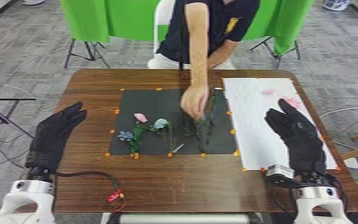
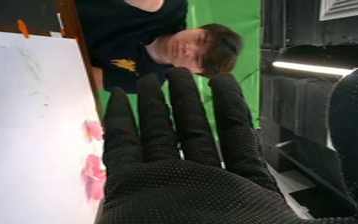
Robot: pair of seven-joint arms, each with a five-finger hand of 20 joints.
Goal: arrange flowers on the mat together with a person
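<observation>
1. Evidently, the dark mat [image 1: 149, 102] is laid on the table [image 1: 167, 182], with a pink flower [image 1: 141, 117], a pale blue flower [image 1: 161, 123] and a darker blue flower [image 1: 126, 135] placed on it.
2. Green stems [image 1: 213, 117] are reached by a person's hand [image 1: 194, 102]; whether they are gripped cannot be told.
3. The left hand [image 1: 55, 135] is held beside the mat, fingers extended, nothing grasped.
4. The right hand [image 1: 295, 135] is held over the white sheet [image 1: 252, 115], fingers straightened and released.
5. Pink blossoms [image 1: 288, 100] are seen on that sheet.
</observation>
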